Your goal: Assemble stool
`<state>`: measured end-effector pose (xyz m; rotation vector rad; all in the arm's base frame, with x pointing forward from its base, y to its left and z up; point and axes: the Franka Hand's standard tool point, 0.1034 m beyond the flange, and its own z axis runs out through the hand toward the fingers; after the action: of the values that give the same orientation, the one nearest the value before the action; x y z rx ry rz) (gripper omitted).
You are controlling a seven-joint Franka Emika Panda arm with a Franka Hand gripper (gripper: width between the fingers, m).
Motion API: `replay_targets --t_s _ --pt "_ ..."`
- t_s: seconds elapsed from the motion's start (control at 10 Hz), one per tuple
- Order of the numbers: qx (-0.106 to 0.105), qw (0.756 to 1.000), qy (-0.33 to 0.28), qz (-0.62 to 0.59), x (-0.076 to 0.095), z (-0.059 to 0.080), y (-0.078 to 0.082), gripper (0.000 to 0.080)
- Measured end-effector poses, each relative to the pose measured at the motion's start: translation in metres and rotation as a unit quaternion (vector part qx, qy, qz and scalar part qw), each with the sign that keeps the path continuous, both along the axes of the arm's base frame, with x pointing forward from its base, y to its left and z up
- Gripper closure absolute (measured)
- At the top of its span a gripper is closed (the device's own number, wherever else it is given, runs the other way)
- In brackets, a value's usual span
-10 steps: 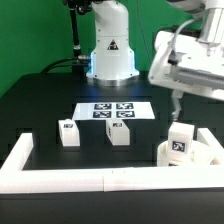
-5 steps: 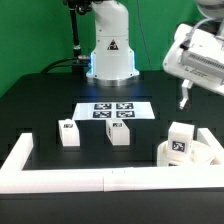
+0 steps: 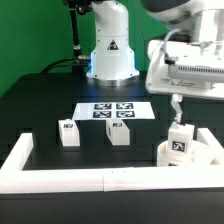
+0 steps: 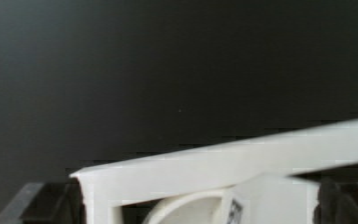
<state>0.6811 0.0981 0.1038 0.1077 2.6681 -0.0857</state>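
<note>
Your pincer (image 3: 177,108) hangs just above the first leg block (image 3: 180,143), which appears to stand on the round seat (image 3: 205,154) at the exterior view's right, close to the border wall (image 3: 90,180). You cannot tell how far its jaws are parted. The second leg block (image 3: 119,133) and third leg block (image 3: 68,133) stand apart on the black counter (image 3: 40,100), near the marker board (image 3: 112,111).

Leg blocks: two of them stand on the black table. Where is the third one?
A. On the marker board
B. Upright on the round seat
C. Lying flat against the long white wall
B: the third leg block stands upright on top of the round seat, at the exterior view's right.
</note>
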Motion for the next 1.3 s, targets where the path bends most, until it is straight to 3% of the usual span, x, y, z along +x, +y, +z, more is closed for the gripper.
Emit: replay_targets --t_s 0.4,0.6,0.8,1.0,1.3 --pt "0.055 0.994 -0.061 -0.074 0.009 0.012 0.015 0.0151" --pt "0.056 0.991 -0.066 -0.105 0.010 0.012 0.010 0.0151" --pt "0.055 0.989 -0.059 -0.126 0.005 0.007 0.017 0.0151" --pt "0.078 0.988 -0.059 -0.115 0.001 0.009 0.011 0.0151" --pt "0.075 0.989 -0.057 -0.117 0.000 0.007 0.011 0.0151"
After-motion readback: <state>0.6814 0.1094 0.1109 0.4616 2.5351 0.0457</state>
